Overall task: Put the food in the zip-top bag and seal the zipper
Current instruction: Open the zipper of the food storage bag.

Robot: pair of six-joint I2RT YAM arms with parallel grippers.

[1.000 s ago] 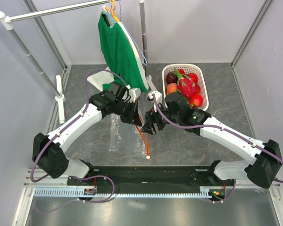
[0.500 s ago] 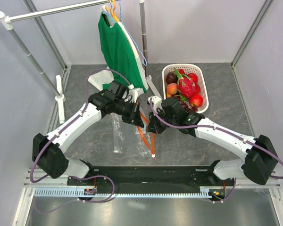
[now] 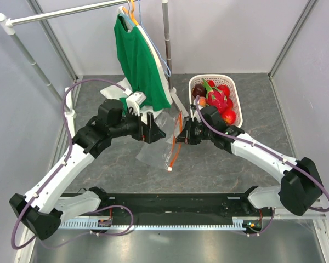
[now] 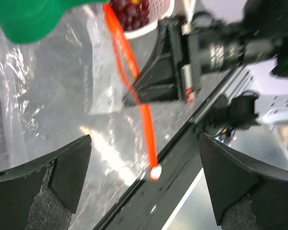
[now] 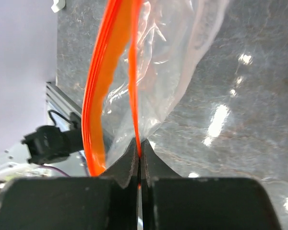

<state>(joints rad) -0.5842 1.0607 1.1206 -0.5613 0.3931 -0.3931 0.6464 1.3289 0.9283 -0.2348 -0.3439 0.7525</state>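
The zip-top bag hangs clear and crumpled between the two arms, low over the table. Its orange-red zipper loops down to a small white end piece. My right gripper is shut on the zipper, with the strip pinched between the tips of that gripper. My left gripper stands open just left of the bag, holding nothing. In the left wrist view the zipper hangs ahead of the spread jaws of the left gripper. The food, a pink dragon fruit and red and orange round fruits, lies in the white basket.
A green garment hangs from a rack pole just behind the grippers. A white cloth lies at the back left. The black base rail runs along the near edge.
My left gripper opened, let go of the bag and moved up. My right gripper shut on the zipper and moved down a little, so the bag hangs from it.
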